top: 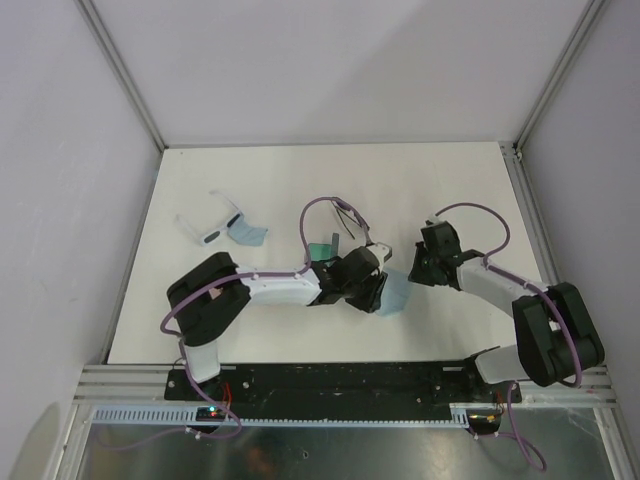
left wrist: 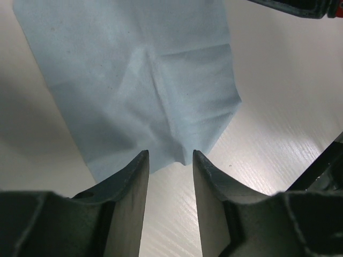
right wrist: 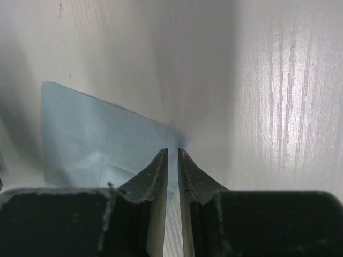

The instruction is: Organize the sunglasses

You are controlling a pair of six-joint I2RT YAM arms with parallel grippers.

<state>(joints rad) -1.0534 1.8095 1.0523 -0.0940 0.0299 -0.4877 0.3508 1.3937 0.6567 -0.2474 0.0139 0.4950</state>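
Lying well apart — sunglasses point(top: 212, 226), left gripper point(top: 383, 294).

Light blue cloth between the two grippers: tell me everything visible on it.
The light blue cloth is a thin, soft-looking rectangle lying flat on the white table. It is creased, with a ridge down its middle. Its near edge puckers at the left gripper, whose fingers stand apart. The right gripper, with only a slim gap between its fingers, sits at one corner of it.

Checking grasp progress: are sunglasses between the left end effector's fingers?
No, the left end effector stands open with only table in its gap, a blue cloth at its tips.
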